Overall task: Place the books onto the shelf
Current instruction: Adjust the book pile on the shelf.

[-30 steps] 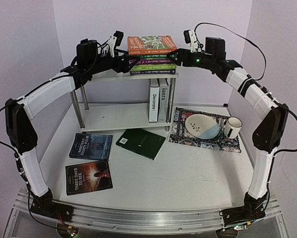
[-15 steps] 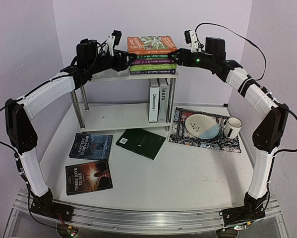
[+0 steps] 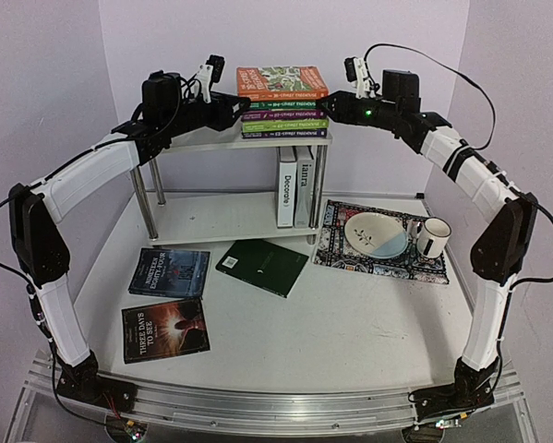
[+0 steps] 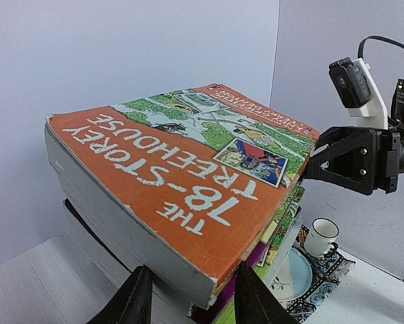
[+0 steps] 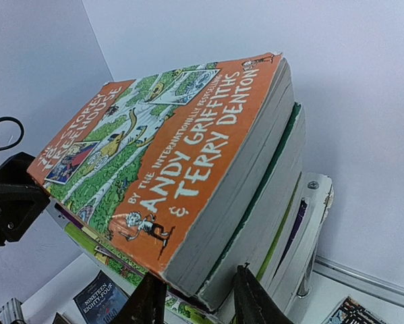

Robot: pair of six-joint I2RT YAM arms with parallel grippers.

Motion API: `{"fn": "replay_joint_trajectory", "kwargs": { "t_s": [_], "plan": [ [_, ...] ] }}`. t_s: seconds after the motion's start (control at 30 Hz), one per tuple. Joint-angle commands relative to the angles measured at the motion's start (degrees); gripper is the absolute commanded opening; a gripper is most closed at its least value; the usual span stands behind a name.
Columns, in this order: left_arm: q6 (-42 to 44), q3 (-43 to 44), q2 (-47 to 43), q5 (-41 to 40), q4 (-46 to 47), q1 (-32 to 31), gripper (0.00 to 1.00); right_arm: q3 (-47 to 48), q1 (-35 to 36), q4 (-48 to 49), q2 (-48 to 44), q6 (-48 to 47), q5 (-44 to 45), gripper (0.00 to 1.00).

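Note:
A white two-tier shelf (image 3: 207, 138) carries a flat stack of Treehouse books (image 3: 285, 122), topped by the orange "78-Storey Treehouse" book (image 3: 282, 81) (image 4: 188, 169) (image 5: 168, 148). My left gripper (image 3: 235, 106) (image 4: 193, 273) is at the stack's left end, jaws astride the orange book's corner with a gap on one side. At the right end my right gripper (image 3: 331, 100) (image 5: 199, 273) straddles the other corner, not pressed tight. "Decorate" (image 3: 286, 189) and "ianra" (image 3: 305, 189) stand upright on the lower board. A dark green book (image 3: 262, 266) and two dark books (image 3: 170, 272) (image 3: 165, 329) lie on the table.
A black patterned mat (image 3: 350, 254) right of the shelf holds a plate (image 3: 376, 233) and a striped mug (image 3: 431, 236). Both arms arch high over the table sides. Purple walls stand close behind and beside the shelf.
Both grippers' jaws have narrowed around the ends of the top book. The arms and the stack have hardly shifted.

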Motion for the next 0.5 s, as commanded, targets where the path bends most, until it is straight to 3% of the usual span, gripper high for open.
{"fn": "replay_joint_trajectory", "kwargs": {
  "t_s": [0.0, 0.47],
  "plan": [
    [-0.58, 2.9, -0.59, 2.59, 1.63, -1.08, 0.42, -0.19, 1.4, 4.46, -4.01, -0.08, -3.34, 0.39],
    [-1.1, 3.12, -0.65, 4.98, 1.65, -1.13, 0.42, -1.96, 1.43, 4.55, -5.51, -0.8, -3.12, 0.4]
  ]
}}
